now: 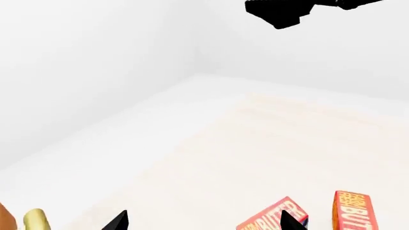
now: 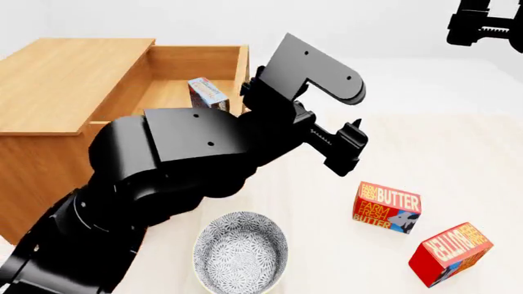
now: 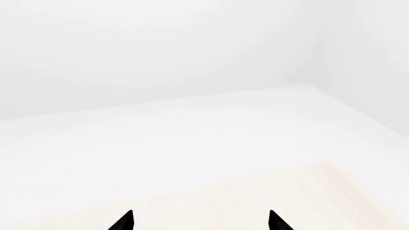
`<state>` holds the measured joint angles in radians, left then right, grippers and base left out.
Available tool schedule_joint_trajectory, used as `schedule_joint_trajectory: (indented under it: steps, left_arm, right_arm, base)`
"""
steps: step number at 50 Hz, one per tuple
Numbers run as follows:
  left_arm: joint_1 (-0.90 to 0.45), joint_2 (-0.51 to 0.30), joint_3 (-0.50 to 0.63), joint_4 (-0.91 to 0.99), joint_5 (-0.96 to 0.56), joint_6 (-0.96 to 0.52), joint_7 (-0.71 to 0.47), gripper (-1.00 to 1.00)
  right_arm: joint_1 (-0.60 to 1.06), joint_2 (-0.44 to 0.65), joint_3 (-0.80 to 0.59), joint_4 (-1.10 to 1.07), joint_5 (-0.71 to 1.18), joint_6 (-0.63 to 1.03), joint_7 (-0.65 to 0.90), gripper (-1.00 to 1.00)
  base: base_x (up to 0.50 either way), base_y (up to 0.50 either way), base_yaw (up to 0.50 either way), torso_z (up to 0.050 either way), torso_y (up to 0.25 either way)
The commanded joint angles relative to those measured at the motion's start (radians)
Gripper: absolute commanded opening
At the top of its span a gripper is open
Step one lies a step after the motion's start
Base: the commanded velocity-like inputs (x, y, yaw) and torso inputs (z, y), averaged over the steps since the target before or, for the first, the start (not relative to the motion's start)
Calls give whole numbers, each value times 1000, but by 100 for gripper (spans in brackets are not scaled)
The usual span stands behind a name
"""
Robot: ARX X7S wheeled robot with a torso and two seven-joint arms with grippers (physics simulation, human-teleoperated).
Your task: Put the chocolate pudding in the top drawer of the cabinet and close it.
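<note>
- Nearest the head camera, a patterned bowl [image 2: 240, 252] is sitting on the worktop [image 2: 457, 147], with two butter boxes [image 2: 386, 207] lying off toward the robot's right.
- The left pincer [image 2: 347, 144] is hovering above the worktop beside the open drawer, jaws spread wide and gripping nothing.
- Further back, the chocolate pudding [image 2: 207, 93] is sitting inside the top drawer [image 2: 196, 64] of the cabinet [image 2: 57, 92], so the placing part is looking done.
- The drawer is standing pulled out, so closing looks like the step in hand; probably the left arm needs to get onto the drawer front and push it in.
- Farthest off, the right pincer [image 2: 482, 24] is hanging high up, jaws wide too, empty.
</note>
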<state>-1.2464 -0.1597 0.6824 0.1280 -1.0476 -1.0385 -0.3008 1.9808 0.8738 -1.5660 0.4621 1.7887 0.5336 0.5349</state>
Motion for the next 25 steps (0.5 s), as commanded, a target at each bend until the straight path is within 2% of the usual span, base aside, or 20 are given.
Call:
schedule_joint_trajectory:
  steps: [1,25]
  left_arm:
    - [56,9,46,17,14,23,1,100]
    - [110,38,131,-105,103,132,70,100]
  right_arm:
    - [-13,13,4,-14,0,-4,10,100]
    - [-38,17,5,-18,-8,-6,11,100]
  base:
    - [0,0,0,0,0]
    - [0,0,0,0,0]
